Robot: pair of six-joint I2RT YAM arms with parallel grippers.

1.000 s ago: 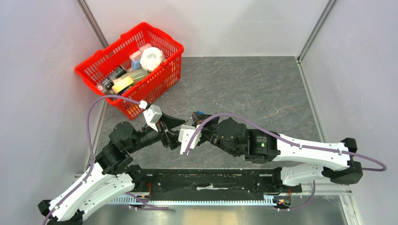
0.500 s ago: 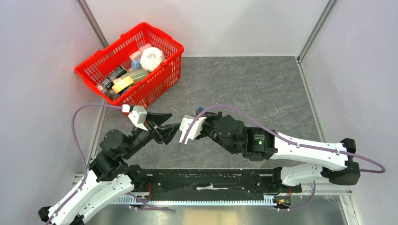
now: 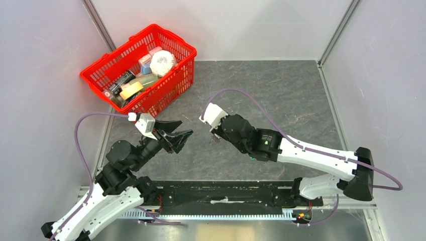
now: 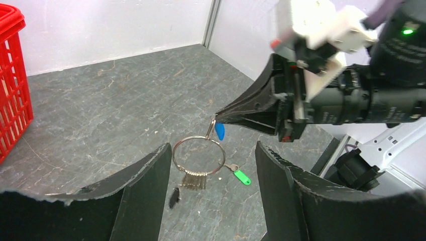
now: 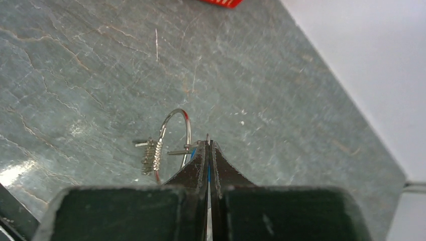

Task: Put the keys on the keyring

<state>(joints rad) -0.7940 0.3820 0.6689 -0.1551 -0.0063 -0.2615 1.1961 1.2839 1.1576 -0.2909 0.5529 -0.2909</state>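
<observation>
Right fingers (image 4: 251, 108): together, clamped on blue key (image 4: 219, 132) at the keyring's 1 o'clock.
Keyring (image 4: 174, 154): mid-bench (image 4: 100, 100), silver cluster at its 6 o'clock.
Green key (image 4: 242, 177): flat, long axis 10-to-4, head toward 4.
Black key (image 4: 174, 197): at 7 o'clock.
Left fingers (image 4: 145, 196): apart, holding nothing.

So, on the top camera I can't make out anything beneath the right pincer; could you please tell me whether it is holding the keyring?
Observer: Yes, the left wrist camera shows the keyring hanging upright from the shut tips of the right pincer.
Operator: Thank you. Is anything on it?
Observer: A bunch of silver keys dangles at its bottom.
Operator: And are any keys loose?
Observer: A green key and a black key lie on the table beside the ring.
</observation>
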